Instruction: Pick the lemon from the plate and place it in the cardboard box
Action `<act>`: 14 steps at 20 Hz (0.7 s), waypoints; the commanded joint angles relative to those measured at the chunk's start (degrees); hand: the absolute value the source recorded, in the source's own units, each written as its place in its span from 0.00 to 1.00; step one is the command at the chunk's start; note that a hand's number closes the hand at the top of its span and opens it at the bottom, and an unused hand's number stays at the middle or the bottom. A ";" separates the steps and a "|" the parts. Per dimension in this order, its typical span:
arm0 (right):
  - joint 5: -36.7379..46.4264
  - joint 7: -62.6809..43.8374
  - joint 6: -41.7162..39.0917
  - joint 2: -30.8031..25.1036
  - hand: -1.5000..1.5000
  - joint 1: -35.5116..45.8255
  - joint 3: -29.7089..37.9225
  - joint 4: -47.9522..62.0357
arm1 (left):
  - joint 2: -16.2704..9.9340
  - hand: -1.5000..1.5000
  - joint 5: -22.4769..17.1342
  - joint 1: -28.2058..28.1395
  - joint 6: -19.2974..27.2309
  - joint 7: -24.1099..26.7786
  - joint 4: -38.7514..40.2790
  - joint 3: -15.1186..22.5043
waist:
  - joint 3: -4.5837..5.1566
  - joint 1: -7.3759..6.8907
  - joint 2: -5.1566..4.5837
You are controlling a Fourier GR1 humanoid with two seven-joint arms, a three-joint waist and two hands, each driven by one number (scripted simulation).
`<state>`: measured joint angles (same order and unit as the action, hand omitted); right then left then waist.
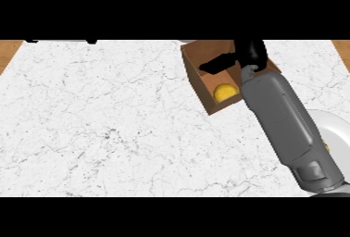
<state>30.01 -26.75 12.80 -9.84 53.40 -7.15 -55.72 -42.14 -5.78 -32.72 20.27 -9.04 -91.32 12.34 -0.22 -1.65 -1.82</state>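
Lemon, small, firm and likely light, lies inside the cardboard box near the counter's far edge; the right hand above it has its fingers spread.

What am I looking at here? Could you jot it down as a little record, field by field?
Surface: white marbled counter
Box: brown cardboard box, open at the top
Lemon: yellow lemon, lying inside the box
Plate: white plate at the right edge, partly hidden by the forearm
Right hand: black right hand above the box, fingers relaxed, holding nothing
Left hand: not in view
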 commanded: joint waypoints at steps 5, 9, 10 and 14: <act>-2.71 6.47 9.47 1.23 0.00 2.86 6.31 0.50 | 2.49 0.50 -1.81 14.02 2.14 4.49 -5.92 -5.15 | 0.21 3.29 0.71; -5.11 9.60 12.46 0.90 0.00 3.04 9.89 0.60 | 2.71 0.50 -1.49 13.58 2.72 4.72 -5.52 -5.31 | 0.18 3.99 0.74; -5.95 10.31 12.07 0.67 0.00 2.92 10.48 0.47 | 3.15 0.50 -1.61 13.57 2.92 4.96 -5.13 -5.33 | 0.23 4.41 0.90; -10.19 13.59 11.11 -0.44 0.00 1.71 14.02 -0.46 | 2.46 0.50 -1.91 12.10 3.23 5.23 -5.67 -6.32 | 0.07 5.25 1.39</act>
<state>23.05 -15.94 23.74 -9.42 55.78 3.69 -55.73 -41.75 -6.36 -35.30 20.59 -8.55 -90.47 11.61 -0.64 1.28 -0.73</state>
